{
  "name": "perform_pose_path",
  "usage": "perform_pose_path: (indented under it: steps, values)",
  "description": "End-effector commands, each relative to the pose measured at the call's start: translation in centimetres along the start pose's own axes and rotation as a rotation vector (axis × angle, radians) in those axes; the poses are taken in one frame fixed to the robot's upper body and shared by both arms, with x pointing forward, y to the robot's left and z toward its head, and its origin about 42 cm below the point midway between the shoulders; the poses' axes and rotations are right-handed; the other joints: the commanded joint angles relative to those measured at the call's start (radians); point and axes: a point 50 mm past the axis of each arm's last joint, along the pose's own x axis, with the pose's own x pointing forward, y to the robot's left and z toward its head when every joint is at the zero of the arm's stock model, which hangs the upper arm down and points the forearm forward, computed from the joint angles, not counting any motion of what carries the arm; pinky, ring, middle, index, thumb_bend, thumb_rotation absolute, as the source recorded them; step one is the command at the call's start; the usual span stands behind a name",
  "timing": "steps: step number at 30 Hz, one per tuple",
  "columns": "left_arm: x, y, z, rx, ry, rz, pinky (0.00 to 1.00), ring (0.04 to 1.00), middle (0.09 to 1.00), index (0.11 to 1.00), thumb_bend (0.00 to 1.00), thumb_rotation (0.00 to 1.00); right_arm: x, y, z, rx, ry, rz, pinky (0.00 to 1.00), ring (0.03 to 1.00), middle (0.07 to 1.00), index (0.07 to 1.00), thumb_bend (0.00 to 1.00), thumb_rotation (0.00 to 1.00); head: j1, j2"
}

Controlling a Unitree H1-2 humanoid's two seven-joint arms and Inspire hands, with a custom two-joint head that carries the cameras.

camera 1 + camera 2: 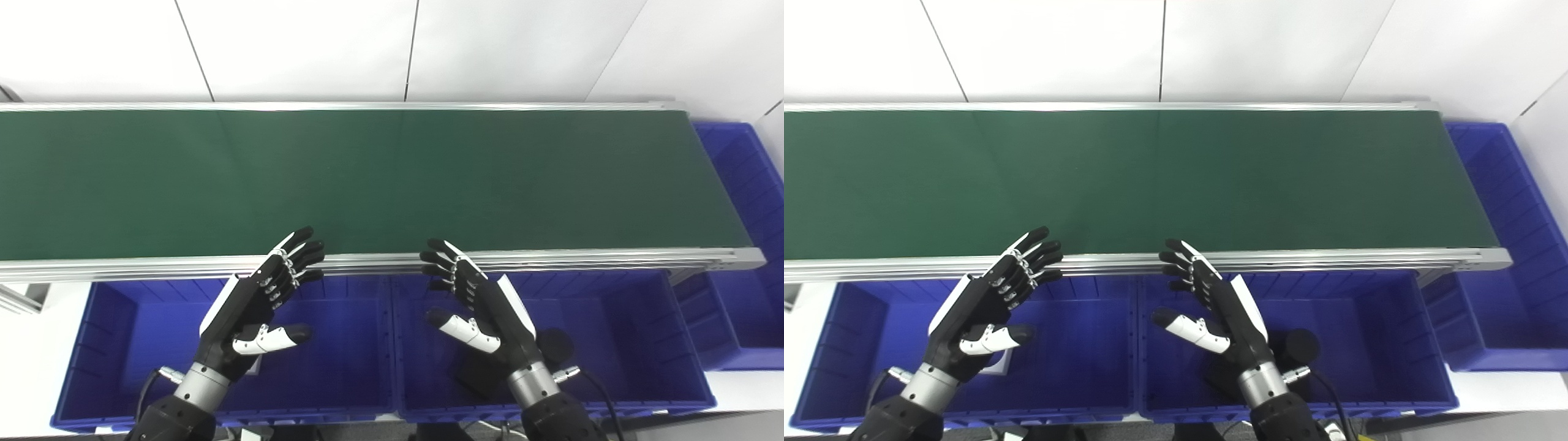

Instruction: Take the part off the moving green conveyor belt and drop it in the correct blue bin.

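Observation:
The green conveyor belt [380,177] runs across the view and carries no part. My left hand [257,306] is open and empty, held over the left blue bin [110,343], its fingertips near the belt's front rail. My right hand [478,306] is open and empty over the right front blue bin [643,331]. A dark round part [556,346] and a dark flat part [474,376] lie in that right bin, partly hidden by my right wrist. A pale object in the left bin [999,362] is mostly hidden by my left hand.
A third blue bin [747,184] stands at the belt's right end. The belt's aluminium front rail [551,257] runs just beyond my fingertips. A white wall stands behind the belt.

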Motion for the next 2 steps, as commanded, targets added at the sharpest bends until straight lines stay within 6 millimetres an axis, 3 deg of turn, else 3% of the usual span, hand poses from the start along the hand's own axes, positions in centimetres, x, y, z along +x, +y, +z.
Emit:
perform_pose_path:
  steps: [1, 2]
  values:
    - [0.29, -0.40, 0.53, 0.015, -0.047, 0.000, 0.84, 0.903, 0.904, 0.941, 0.97, 0.42, 0.02, -0.14, 0.83, 0.026, -0.078, 0.009, 0.80, 0.863, 0.883, 0.933, 0.84, 0.64, 0.000, 0.001]
    - [0.29, -0.45, 0.51, 0.013, -0.044, 0.000, 0.84, 0.903, 0.904, 0.940, 0.97, 0.42, -0.06, -0.17, 0.81, 0.035, -0.078, 0.009, 0.80, 0.867, 0.886, 0.934, 0.84, 0.64, 0.003, 0.001]
